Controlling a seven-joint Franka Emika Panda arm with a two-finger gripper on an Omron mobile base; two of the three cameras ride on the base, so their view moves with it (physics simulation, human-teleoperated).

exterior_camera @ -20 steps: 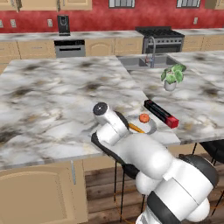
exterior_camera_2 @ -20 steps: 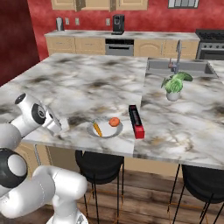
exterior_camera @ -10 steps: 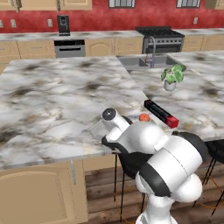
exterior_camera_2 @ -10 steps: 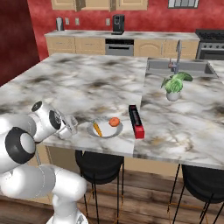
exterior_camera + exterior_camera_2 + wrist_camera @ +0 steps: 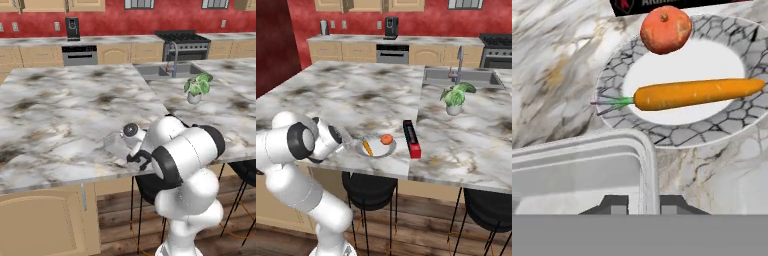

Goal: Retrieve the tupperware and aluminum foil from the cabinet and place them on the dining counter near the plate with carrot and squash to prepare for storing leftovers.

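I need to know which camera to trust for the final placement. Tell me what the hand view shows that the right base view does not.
Hand view alone: the tupperware rim between the gripper fingertips, the carrot's green stalk end pointing at the tupperware, and the crackled pattern on the plate rim.

Right base view alone: the full foil box with its red end at the counter edge, the potted plant, the sink, and stools below.

Both: plate, carrot, round squash, marble top, and part of the foil box.
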